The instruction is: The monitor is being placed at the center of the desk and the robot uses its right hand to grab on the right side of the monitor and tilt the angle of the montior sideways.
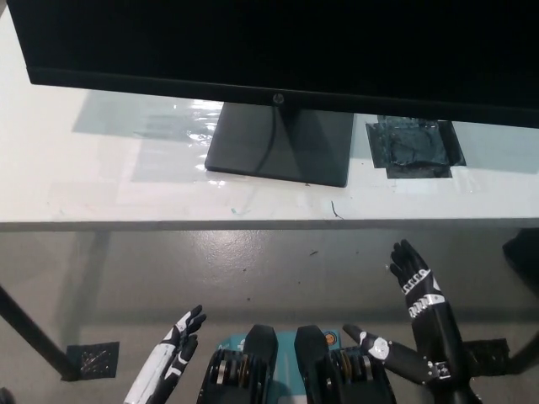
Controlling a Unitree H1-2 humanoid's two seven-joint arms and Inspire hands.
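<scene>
1. Hands first, nearest of all: the white left hand (178,347) sits low at the lower left, dark fingertips spread loosely and holding nothing, resting over the floor.
2. To the right, the black right hand (418,286) is raised with its fingers fanned apart, released and empty, below the desk's near edge and clear of it.
3. Grey concrete floor (253,269) lies between the hands and the desk, smooth and mottled, open room on all sides of the right hand.
4. A dark desk leg (34,337) slants across the lower left beside a black tape patch (93,360) on the floor.
5. The white desk (101,181) runs full width, glossy, with a straight near edge and faint reflections.
6. On it, about centre, stands the monitor (278,42), matte black with a thin bezel, its flat rectangular base (282,143) set back from the edge.
7. Right of the base, crinkled black tape (413,147) is stuck flat on the desktop under the screen's lower edge.
</scene>
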